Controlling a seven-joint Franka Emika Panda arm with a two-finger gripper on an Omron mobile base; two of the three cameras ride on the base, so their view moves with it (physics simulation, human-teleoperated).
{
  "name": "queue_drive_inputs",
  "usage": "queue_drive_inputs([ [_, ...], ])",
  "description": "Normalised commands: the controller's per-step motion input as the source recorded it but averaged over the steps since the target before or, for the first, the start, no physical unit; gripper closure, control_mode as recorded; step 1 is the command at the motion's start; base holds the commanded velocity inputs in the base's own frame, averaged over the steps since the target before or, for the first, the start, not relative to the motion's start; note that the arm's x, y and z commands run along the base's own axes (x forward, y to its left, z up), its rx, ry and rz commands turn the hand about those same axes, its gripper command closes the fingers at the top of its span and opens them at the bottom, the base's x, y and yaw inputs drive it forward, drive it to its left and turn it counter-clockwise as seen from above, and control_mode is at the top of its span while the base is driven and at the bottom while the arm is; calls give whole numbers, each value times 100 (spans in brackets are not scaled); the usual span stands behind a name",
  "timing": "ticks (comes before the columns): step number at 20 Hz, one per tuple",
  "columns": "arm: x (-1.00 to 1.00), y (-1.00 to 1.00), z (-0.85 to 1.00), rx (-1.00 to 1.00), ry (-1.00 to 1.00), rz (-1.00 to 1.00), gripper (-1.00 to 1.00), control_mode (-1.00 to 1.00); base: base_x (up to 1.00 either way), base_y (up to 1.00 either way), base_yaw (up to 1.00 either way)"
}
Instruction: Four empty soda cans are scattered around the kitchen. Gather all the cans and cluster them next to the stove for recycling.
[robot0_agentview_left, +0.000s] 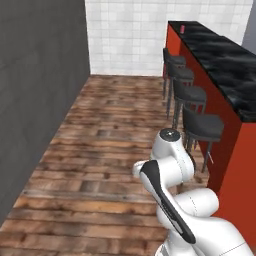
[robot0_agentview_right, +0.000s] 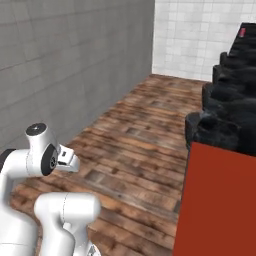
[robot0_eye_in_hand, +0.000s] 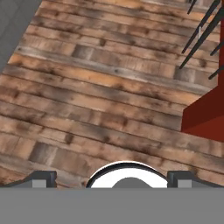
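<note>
Tool (robot0_eye_in_hand: 112, 177) released wide, empty, pointing at the wood floor (robot0_eye_in_hand: 87, 87). One red soda can (robot0_agentview_left: 182, 28) sits at the table's (robot0_agentview_left: 225, 60) far end, well apart. Risk: stools (robot0_agentview_left: 200, 125) line that side, so the arm could clip one when reaching.

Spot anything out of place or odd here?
One small red can sits alone at the far end of the black island counter, above the row of stools. Nothing looks spilled or damaged.

No readable text, label, brand, number or sign appears on any surface in these three rendered kitchen views.
</note>
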Motion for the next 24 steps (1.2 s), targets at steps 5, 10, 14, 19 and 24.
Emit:
queue_drive_inputs([
  [5,0,0,0,0,0,0,-100,100,52,31,-36],
  [10,0,0,0,0,0,0,-100,100,58,31,-25],
  [14,0,0,0,0,0,0,-100,100,59,31,-24],
  [19,0,0,0,0,0,0,-100,100,59,32,-22],
  [24,0,0,0,0,0,0,-100,100,58,35,-18],
])
